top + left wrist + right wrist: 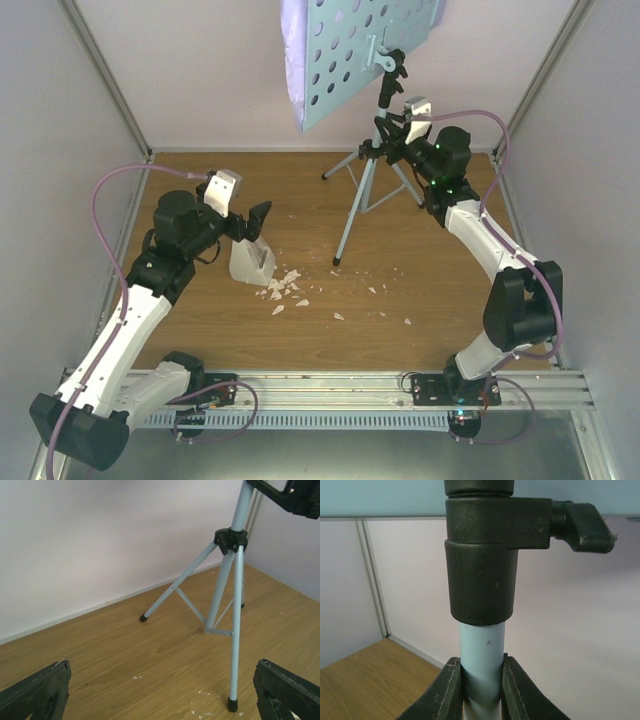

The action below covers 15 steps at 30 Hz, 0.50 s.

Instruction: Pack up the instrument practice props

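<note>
At rear of table [420, 290] | music stand [410, 25] upright, pole [480, 655] vertical | right fingers [447, 690] clamp pole | left fingers [35, 695] wide

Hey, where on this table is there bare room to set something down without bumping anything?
Bare table: the near strip between crumbs and front rail; the back patch between left tool and music stand legs. Crowded: around the metronome, and beneath the stand, whose pole the right tool grips.
</note>
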{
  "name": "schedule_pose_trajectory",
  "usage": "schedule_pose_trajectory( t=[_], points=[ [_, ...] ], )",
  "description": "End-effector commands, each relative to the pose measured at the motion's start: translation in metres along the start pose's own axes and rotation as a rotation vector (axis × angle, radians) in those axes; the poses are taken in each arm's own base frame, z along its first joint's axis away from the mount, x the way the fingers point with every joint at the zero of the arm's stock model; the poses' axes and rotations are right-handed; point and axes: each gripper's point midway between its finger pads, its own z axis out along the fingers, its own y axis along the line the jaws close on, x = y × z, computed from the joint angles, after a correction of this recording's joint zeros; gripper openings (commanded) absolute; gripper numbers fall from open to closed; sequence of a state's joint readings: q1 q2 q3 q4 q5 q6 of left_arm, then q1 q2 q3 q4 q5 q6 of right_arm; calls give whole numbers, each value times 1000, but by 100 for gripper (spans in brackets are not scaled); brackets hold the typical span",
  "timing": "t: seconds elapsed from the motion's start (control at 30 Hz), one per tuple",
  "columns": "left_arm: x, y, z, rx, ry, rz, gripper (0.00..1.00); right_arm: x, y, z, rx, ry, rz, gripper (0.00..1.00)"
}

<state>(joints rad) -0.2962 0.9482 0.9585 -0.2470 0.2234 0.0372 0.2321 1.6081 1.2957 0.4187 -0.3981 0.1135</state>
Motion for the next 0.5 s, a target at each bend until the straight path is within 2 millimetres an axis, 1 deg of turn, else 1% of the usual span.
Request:
schedule_pose_trajectory(
  t=[0.0,0.13,0.3,0.37,0.47],
  points=[
    [-10,-11,1,76,-58,20,99,-65,31,-27,-125,-177,-75,1],
    [-8,-16,2,107,-56,20,99,-71,46,-43,-190,-189,-10,1],
    [-6,-18,4,119,-48,16,99,-68,69,-59,-300,-188,90,0],
    [-5,-19,4,126,-45,14,99,-65,79,-62,-352,-174,97,1],
    [-3,-20,4,130,-42,14,99,-61,101,-66,-446,-160,71,1]
  ],
)
